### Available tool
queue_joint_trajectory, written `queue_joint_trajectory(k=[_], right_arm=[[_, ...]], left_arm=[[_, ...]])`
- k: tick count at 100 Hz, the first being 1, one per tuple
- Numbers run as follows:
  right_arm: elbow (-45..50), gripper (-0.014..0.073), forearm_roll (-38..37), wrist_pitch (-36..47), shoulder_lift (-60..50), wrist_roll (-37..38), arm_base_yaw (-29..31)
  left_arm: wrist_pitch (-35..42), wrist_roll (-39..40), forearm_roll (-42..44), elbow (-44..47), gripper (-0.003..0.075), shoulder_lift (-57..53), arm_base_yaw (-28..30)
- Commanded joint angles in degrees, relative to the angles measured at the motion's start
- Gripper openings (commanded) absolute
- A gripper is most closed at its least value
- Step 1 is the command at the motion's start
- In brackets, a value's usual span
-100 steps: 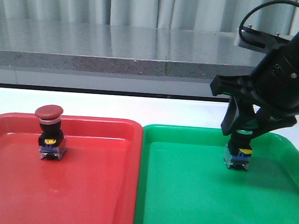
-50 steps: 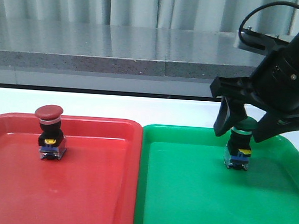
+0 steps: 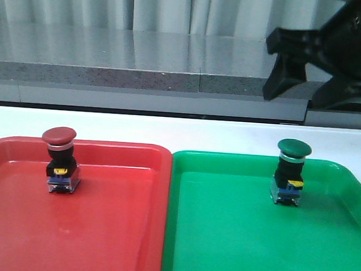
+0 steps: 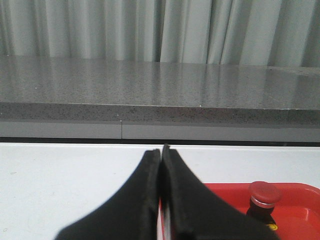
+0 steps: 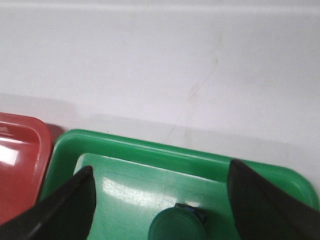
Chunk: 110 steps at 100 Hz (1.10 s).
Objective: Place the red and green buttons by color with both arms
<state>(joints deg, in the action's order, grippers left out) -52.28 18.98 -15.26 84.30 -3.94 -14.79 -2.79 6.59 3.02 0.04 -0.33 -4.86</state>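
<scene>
Right pincer (image 3: 303, 88) has let go and lifted well clear of the green button (image 3: 291, 171), jaws spread wide with nothing between them. That button stands upright on its own near the back of the green tray (image 3: 235, 238). Red button (image 3: 60, 161) sits upright in the red tray (image 3: 99, 229), same spot as before. Left pincer (image 4: 161, 200) is pressed closed and holds nothing, hanging over the white surface (image 4: 60, 175) just beside the red tray.
</scene>
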Motion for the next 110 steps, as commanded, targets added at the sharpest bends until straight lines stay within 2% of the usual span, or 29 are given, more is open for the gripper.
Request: queue_joint_trajectory(k=[1,22,62,76,92,110], right_arm=[[-1.27,0.0553,-1.8,3.34,-5.67,-0.46,0.0],[0.41,0.0553,-6.0,2.22,-14.39,-0.46,0.0],[14.83,0.0553,-8.18,3.64,-38.53,-0.46,0.05],[18.28,0.0547,-10.5,0.46,-47.85,-0.46,0.05],[19.93,0.0476,-12.55,-5.44,-56.62,-0.46,0.05],[20.66,0.0309,-13.3,-8.63,-62.42,-0.46,0.05]], left_arm=[[4.82,0.42,0.07,2.41,-0.0019,-1.66,0.11],[4.82,0.42,0.07,2.41,-0.002,-1.66,0.11],[4.82,0.42,0.07,2.41,-0.0019,-1.66,0.11],[4.82,0.42,0.07,2.41,-0.0019,-1.66,0.11],[4.82,0.42,0.07,2.41,-0.0019,-1.66,0.11],[4.82,0.42,0.07,2.41,-0.0019,-1.66,0.11]])
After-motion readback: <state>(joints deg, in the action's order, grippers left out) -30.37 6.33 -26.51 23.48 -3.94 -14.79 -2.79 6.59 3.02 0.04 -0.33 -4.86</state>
